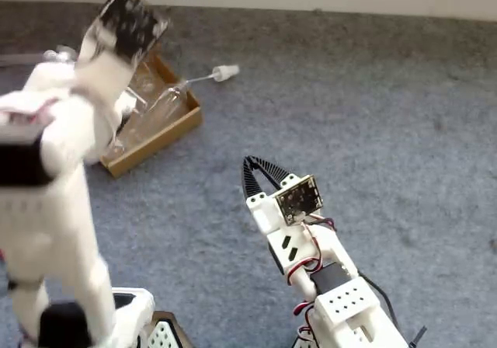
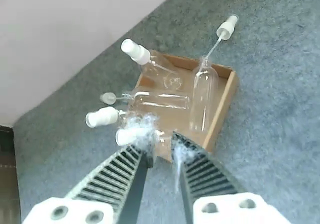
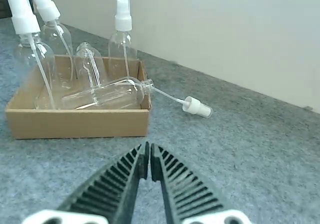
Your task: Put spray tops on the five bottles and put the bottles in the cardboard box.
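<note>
Bottles (image 3: 100, 96) crowd the cardboard box (image 3: 75, 124); surrounding carpet (image 1: 349, 107) lies open.

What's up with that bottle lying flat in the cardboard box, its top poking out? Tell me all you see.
The lying bottle is clear, glass or plastic by its look, and seems empty. It rests on its side in the cardboard box, neck at the box's wall, beside other bottles. Its white spray top is not seated: a thin tube runs from the neck to the head, outside the box.

The left arm (image 1: 66, 161) hides much of the cardboard box (image 1: 159, 140), and the bottles (image 1: 155, 109) inside are perhaps too blurry to count.
</note>
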{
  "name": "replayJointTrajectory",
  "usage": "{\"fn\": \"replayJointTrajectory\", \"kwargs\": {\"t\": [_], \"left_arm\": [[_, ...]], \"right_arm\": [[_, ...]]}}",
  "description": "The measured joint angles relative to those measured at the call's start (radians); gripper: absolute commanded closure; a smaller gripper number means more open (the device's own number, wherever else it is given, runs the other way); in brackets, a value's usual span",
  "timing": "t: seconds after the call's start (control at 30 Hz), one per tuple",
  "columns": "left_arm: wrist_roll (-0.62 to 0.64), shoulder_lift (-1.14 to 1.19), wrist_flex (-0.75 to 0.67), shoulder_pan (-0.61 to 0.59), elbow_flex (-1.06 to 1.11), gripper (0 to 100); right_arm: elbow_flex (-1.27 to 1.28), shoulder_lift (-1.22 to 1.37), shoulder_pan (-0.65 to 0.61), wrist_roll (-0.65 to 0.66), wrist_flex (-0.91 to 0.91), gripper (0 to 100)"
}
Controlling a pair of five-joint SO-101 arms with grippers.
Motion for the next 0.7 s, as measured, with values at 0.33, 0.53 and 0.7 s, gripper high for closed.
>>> {"fn": "replayJointTrajectory", "kwargs": {"t": [0.33,0.53,0.7], "left_arm": [[0.0,-0.483,0.0,-0.066,0.443,100],[0.0,-0.733,-0.089,-0.15,0.709,100],[0.0,-0.953,-0.216,-0.147,0.994,100]], "right_arm": [[0.0,0.0,0.157,0.0,0.0,99.5],[-0.014,-0.008,0.222,0.0,0.0,99.5],[-0.058,-0.169,0.232,0.021,0.046,99.5]]}}
